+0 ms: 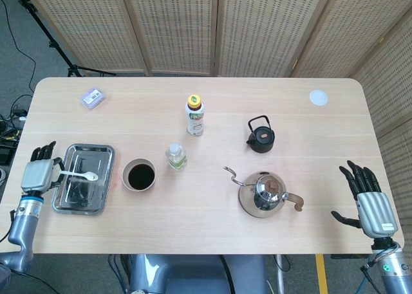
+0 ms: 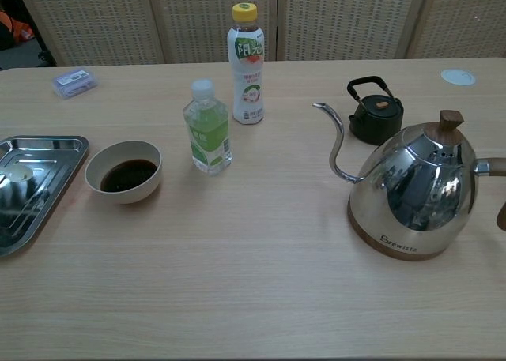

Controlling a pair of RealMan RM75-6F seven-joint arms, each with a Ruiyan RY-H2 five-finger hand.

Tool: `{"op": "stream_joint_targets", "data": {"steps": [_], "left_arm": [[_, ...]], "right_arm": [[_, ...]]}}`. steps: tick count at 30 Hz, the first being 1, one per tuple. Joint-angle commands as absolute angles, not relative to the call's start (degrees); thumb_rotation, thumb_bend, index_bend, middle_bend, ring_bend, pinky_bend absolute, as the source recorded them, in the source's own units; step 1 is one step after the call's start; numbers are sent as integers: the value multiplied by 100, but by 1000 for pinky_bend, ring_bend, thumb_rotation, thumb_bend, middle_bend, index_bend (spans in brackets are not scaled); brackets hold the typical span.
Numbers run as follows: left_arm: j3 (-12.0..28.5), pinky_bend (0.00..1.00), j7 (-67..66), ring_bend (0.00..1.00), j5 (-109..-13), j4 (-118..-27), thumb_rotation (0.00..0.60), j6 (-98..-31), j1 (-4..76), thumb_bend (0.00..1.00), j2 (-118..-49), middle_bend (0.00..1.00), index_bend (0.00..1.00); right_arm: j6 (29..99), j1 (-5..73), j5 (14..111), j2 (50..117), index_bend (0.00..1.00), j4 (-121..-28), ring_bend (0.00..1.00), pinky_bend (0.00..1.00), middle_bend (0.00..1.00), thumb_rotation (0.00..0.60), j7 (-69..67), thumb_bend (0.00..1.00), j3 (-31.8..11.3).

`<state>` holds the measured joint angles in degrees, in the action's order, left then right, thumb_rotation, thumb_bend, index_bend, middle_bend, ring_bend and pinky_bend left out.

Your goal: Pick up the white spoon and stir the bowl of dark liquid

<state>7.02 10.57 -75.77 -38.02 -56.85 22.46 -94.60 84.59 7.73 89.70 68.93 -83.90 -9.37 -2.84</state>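
Overhead view alone shows you both robot hands. Your left robot hand (image 1: 37, 173) sits at the table's (image 1: 206, 236) left edge, just beside the rectangular steel tray (image 1: 103, 154), and appears to pinch the handle of the white plastic spoon (image 1: 82, 175), whose bowl end reaches out over the tray; whether it truly grips you cannot tell for sure. Your right robot hand (image 1: 370, 201) hovers just inside the right edge, fingers spread, holding nothing.

From the chest camera you get neither hand, only the spoon's bowl end (image 2: 16, 174) over the tray (image 2: 55, 144) at the frame's left edge. The round cream bowl of dark liquid (image 1: 139, 175) stands just right of the tray. The small green-labelled water bottle (image 1: 176, 156) is near the bowl's right side. Bare table lies in front of the bowl, along the near edge.
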Motion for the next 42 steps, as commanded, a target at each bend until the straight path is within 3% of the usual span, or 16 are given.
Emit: {"op": "stream_joint_targets", "data": {"steps": [1,12,24,30,42], "left_arm": [[692,0,739,0,-7621,-4016,600,-5943,2149,402,-9246,0,613],[697,0,3,0,-8011,-5338,600,-6939,2068,401,-8359,0,613],[829,0,-1999,0,-8447,-6675,600,-7000,2757,393,-8000,0,618],[750,0,-2623,0,-8756,-6422,600,-6864,3139,380,-8275,0,620],[461,0,-2656,0,-9154,-5279,600,-6875,3443,376,-9106,0,631]], "right_arm": [[8463,771,8976,6889,68,-8398,0,0,0,600,-940,0,-280],[8473,773,8993,6873,68,-8447,0,0,0,600,-954,0,-280],[8479,765,8970,6840,68,-8463,0,0,0,600,-1011,0,-292],[8461,766,8935,6818,68,-8439,0,0,0,600,-1112,0,-307],[8403,792,8975,6795,68,-8429,0,0,0,600,-1245,0,-275]]}}
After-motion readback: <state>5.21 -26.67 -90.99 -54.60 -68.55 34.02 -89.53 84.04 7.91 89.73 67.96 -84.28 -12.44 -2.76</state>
